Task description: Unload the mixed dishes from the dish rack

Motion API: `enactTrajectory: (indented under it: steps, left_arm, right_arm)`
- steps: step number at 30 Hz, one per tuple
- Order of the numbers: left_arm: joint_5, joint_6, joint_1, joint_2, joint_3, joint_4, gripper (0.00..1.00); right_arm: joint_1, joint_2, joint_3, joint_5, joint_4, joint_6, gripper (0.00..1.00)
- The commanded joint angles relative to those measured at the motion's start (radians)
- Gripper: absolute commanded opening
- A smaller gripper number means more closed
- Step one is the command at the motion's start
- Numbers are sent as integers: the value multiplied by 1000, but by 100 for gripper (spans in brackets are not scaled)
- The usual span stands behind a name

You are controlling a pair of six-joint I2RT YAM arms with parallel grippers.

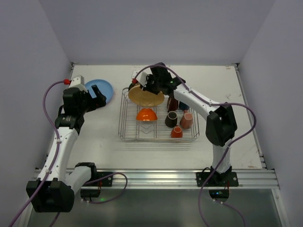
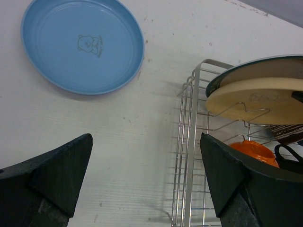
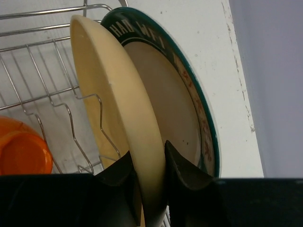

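The yellow-orange plate [image 3: 118, 94] stands on its edge in the far left corner of the dish rack [image 1: 125, 127]. A dark-rimmed white plate [image 3: 165, 104] stands just behind it. The right gripper [image 3: 147, 153] has its two fingers narrow on the rim of the yellow-orange plate, one on each face. In the rack are also an orange bowl [image 1: 147, 114] and, to the right, small mugs [image 1: 171, 118]. The blue plate [image 2: 83, 45] lies flat on the table [image 1: 94, 137], left of the rack. The left gripper [image 2: 146, 142] hovers near it, fingers wide apart and holding nothing.
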State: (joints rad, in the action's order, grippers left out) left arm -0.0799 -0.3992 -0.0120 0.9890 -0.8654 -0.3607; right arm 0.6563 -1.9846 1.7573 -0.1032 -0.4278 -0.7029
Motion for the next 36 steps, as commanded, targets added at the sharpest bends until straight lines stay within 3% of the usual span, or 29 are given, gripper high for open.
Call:
enactTrajectory:
  steps: [1,4,6,15,36]
  left_arm:
    - [-31,31,1,5,-1,29,100]
    - [-31,34,1,5,2,28,100]
    - [-29,36,0,4,3,28,100]
    - [-32,37,1,0,3,26,100]
    - [-27,42,1,-29,11,28,100]
  right_arm:
    - [8,64,-68,-20,93,-49,21]
    - [8,84,-99,-23,129,-72,19]
    - [8,92,-105,-39,124,-113,8]
    - [8,170,-205,-89,225,-179,2]
    - [14,306,-229,-110,219,-187,0]
